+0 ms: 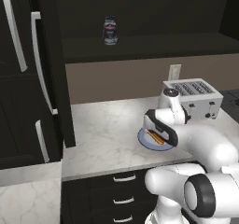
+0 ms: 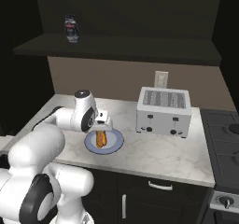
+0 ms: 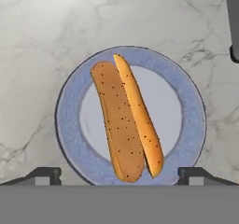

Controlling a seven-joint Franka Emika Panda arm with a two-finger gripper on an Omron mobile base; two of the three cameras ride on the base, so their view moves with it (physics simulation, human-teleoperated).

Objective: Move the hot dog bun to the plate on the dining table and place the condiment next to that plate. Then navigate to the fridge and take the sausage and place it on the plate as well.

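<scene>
Marble bench (image 1: 107, 134) over black drawers, in a dark kitchen, carries a blue-grey plate (image 3: 70, 139) as the reference landmark. On this plate lies the hot dog bun (image 3: 126, 120), its two tan-orange halves splayed along a lengthwise slit and running nearly across the plate's pale centre. Directly above the plate hang the fingers (image 3: 119, 174), spread wide and holding nothing; in the hand view the two dark tips stand either side of the bun's near end, apart from it, which suggests an approach lined up to close across the bun's narrow width rather than its length. Behind the plate and to its right, as the right base view shows it, stands a white toaster (image 2: 163, 111) below a wall outlet. High above and behind the plate, on a dark shelf (image 2: 140, 50), sits the condiment (image 2: 71, 29), a small clear jar left for a later step. Left of the plate in the left base view rises the fridge (image 1: 28, 78), black with long white handles, doors shut. Judged from this layout, the first pick-up is not yet made.
</scene>
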